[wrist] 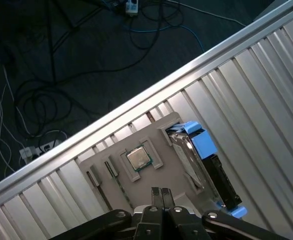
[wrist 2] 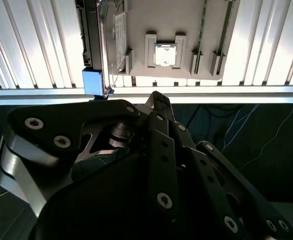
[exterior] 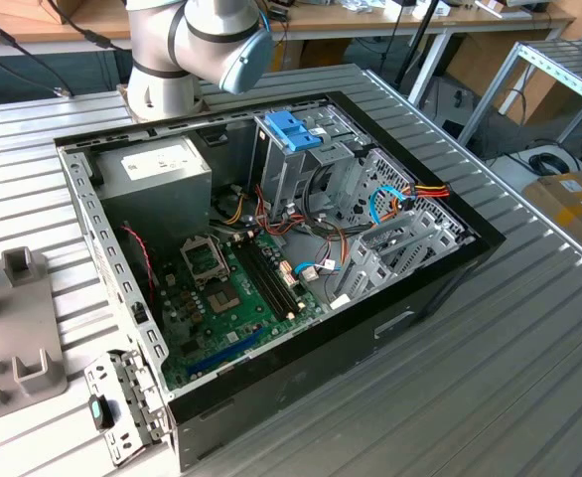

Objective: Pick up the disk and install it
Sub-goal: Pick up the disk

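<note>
Start from the flat grey holder plate (wrist: pixel 169 161) (wrist 2: pixel 186 20), which lies on the ribbed aluminium table (wrist: pixel 266 110) (wrist 2: pixel 31 45). One side of the plate sits just beside the table's bright edge rail (wrist: pixel 136 107) (wrist 2: pixel 211 93). Past that rail there is only dark floor with loose cables (wrist: pixel 36 100), so you have no surface on that side. On the plate's other sides you have bare slats, widest beyond the disk.

The disk (wrist: pixel 205 170) (wrist 2: pixel 99 40) stands on its long edge along one side of the plate, touching it. It is a silver-grey metal slab with a darker flank. A blue plastic carrier wraps its ends, and one blue corner nearly reaches the rail. A pale label faces the plate's middle; it is seen at too steep an angle for you to make out more. A small square silver chip (wrist: pixel 139 158) (wrist 2: pixel 165 54) rests in a raised pocket at the plate's centre, near the disk but apart from it.

The black linked gripper (wrist: pixel 160 194) (wrist 2: pixel 159 100) is clenched, its two fingertips pressed together with nothing between them. In the second wrist view it appears on the rail side of the plate, in the first on the side away from the rail, clear of the disk.

In the exterior view, an open black computer case (exterior: pixel 440 288) lies on the same table, its blue-handled drive cage (exterior: pixel 293 134) facing up.
</note>
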### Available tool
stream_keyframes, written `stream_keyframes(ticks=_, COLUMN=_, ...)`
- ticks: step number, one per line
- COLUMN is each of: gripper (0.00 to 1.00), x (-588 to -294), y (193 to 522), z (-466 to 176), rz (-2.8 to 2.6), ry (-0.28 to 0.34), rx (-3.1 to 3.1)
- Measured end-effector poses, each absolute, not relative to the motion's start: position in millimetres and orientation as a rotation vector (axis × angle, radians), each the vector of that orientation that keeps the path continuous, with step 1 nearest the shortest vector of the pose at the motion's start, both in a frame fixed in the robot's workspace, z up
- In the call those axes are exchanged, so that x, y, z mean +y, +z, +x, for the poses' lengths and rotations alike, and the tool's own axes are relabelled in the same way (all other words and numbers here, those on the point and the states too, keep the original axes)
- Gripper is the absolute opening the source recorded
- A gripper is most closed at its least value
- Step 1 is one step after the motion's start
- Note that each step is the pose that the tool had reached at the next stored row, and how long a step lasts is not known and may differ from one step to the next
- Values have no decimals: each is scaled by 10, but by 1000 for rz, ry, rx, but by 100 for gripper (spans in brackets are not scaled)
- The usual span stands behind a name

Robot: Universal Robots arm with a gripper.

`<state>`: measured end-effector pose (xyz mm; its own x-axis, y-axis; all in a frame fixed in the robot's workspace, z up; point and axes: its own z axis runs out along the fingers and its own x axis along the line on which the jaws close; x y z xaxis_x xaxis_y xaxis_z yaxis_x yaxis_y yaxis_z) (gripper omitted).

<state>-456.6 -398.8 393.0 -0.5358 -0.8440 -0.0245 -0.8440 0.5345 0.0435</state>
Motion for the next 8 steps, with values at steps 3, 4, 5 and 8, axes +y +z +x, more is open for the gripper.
stream_keyframes(ticks=3, gripper=10, x=-3988, y=3930, z=-4566, rz=-1526, ry=78, rx=2745)
stream_keyframes(ticks=4, gripper=10, x=-3988, y=3930, z=-4566, rz=-1530, ry=78, rx=2743)
stream_keyframes(ticks=5, gripper=10, x=-3988, y=3930, z=-4566, rz=-1534, ry=78, rx=2740)
stream_keyframes(ticks=8, gripper=10, x=-3988, y=3929, z=-4566, rz=-1550, ry=78, rx=2731)
